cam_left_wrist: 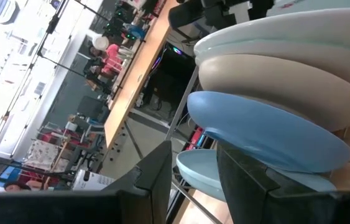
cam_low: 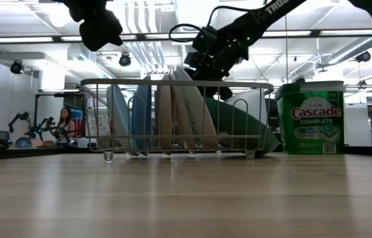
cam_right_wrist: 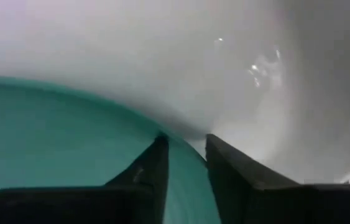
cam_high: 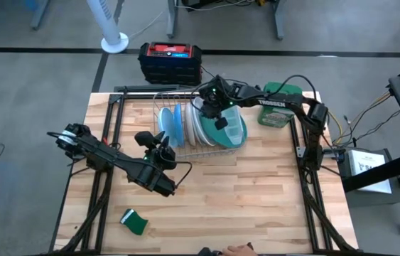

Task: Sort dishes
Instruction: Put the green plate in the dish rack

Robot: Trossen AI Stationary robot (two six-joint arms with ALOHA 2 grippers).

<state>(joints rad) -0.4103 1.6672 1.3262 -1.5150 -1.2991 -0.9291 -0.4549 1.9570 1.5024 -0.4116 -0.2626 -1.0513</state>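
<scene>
A busy workshop with bright ceiling lights is stretching out behind a pale wooden table (cam_high: 256, 185), and a person is sitting at a distant bench in the background. A wire dish rack (cam_low: 176, 84) is standing toward the far middle of the table, holding the plates on edge. Counting from the left in the low view, there are about two light blue plates (cam_low: 141, 119), about two cream plates (cam_low: 172, 116), and at least one white plate and one large teal plate (cam_low: 235, 125), which is leaning tilted at the right end of the rack; overlapping rims are making an exact count uncertain. The right gripper (cam_high: 212, 105) is reaching over the right part of the rack, its fingers nearly together around the thin rim of the teal plate (cam_right_wrist: 69, 143); whether they are truly pinching it cannot be told. The left gripper (cam_high: 158, 146) is hovering just near of the rack's left end, fingers partly apart and holding nothing, facing the blue plates. These plates look rigid, smooth and probably slippery, likely light if plastic but breakable if ceramic, so the upper rim is the sensible place to pinch, lifting straight up clear of the wires. One green detergent tub (cam_low: 311, 119) is standing right of the rack, and one small green sponge (cam_high: 136, 223) is lying near the left front edge.
</scene>
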